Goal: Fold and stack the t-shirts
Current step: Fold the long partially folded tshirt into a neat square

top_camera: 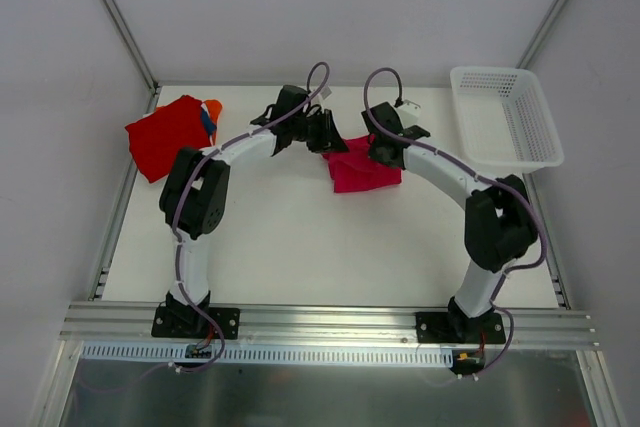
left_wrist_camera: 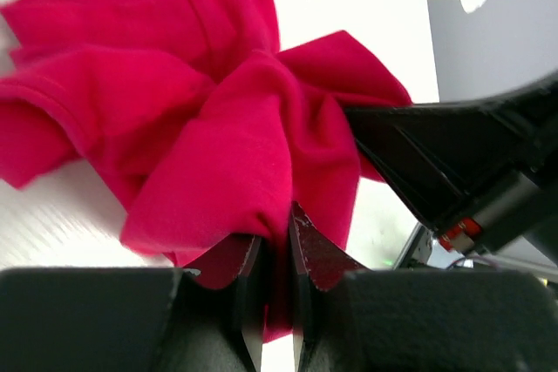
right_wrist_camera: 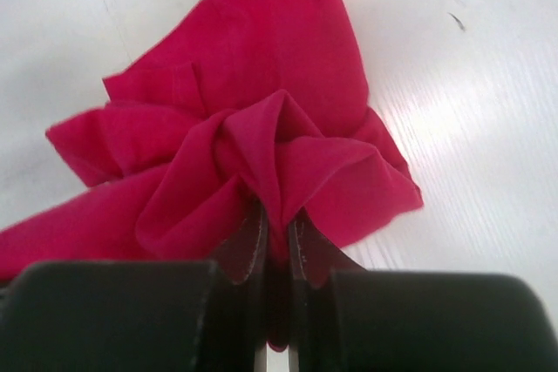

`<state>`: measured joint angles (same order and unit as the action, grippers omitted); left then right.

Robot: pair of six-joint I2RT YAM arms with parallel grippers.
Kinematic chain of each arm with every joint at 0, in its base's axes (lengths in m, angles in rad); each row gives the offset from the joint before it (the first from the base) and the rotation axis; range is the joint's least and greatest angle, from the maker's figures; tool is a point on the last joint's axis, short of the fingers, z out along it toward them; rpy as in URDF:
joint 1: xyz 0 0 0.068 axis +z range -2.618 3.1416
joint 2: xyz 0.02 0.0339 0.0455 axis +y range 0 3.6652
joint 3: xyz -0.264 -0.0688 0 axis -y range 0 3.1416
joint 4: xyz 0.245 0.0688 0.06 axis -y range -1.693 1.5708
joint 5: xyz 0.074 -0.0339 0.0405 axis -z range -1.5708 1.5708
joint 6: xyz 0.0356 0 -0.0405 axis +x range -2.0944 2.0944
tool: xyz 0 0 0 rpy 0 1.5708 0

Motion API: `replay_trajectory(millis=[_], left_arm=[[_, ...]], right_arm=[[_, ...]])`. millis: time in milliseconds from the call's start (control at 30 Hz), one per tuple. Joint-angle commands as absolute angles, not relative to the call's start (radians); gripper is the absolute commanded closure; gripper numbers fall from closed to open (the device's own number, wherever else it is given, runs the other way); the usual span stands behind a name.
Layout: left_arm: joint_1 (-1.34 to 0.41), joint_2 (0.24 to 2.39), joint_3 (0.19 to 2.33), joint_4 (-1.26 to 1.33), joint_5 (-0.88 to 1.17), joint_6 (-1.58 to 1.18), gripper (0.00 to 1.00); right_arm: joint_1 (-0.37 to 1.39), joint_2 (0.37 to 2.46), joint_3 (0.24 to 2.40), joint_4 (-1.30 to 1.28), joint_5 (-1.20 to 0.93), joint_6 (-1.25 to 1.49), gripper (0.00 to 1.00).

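On table [top_camera: 280, 247], left claw [left_wrist_camera: 275, 228], right claw [right_wrist_camera: 277, 224] pinch t-shirt [top_camera: 360, 175].

On the bench [top_camera: 300, 247] we find a pile of t-shirts [top_camera: 170, 135] in the far left corner and the basket [top_camera: 461, 117] in the far right corner, well apart from each other. Between them, toward the far edge and a little right of the middle, lies the bunched t-shirt [top_camera: 362, 175]. The left hand [top_camera: 328, 137] sits at its left side and the right hand [top_camera: 380, 152] at its far right side, each pinching a fold of it.
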<state>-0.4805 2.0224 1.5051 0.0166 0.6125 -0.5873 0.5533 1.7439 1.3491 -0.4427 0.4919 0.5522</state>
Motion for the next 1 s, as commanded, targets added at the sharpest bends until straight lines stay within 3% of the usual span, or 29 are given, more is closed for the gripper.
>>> replay_trajectory(millis=[0, 200, 267, 333, 367, 400, 700, 933, 967], left_arm=[[-0.448, 2.071, 1.617, 0.028, 0.683, -0.600, 0.88], [-0.408, 2.169, 1.689, 0.028, 0.709, -0.600, 0.87], [-0.391, 2.204, 1.703, 0.028, 0.719, -0.600, 0.87], [-0.380, 2.230, 1.706, 0.032, 0.724, -0.597, 0.87], [-0.377, 2.236, 1.706, 0.035, 0.727, -0.597, 0.87], [-0.376, 2.244, 1.703, 0.038, 0.730, -0.594, 0.87], [-0.367, 2.293, 1.689, 0.083, 0.758, -0.612, 0.87], [-0.367, 2.217, 1.589, 0.155, 0.762, -0.632, 0.86], [-0.367, 2.204, 1.563, 0.163, 0.762, -0.632, 0.80]], right_arm=[[0.511, 1.848, 1.491, -0.407, 0.394, 0.488, 0.99], [0.456, 2.038, 1.640, -0.382, 0.316, 0.462, 0.99], [0.439, 2.080, 1.687, -0.373, 0.288, 0.460, 0.95], [0.426, 2.134, 1.726, -0.370, 0.278, 0.459, 0.66], [0.426, 2.149, 1.733, -0.368, 0.278, 0.459, 0.43], [0.425, 2.173, 1.741, -0.365, 0.285, 0.460, 0.02], [0.411, 2.212, 1.795, -0.357, 0.308, 0.434, 0.01], [0.423, 2.060, 1.759, -0.374, 0.390, 0.359, 0.01], [0.428, 2.019, 1.761, -0.388, 0.414, 0.350, 0.00]])
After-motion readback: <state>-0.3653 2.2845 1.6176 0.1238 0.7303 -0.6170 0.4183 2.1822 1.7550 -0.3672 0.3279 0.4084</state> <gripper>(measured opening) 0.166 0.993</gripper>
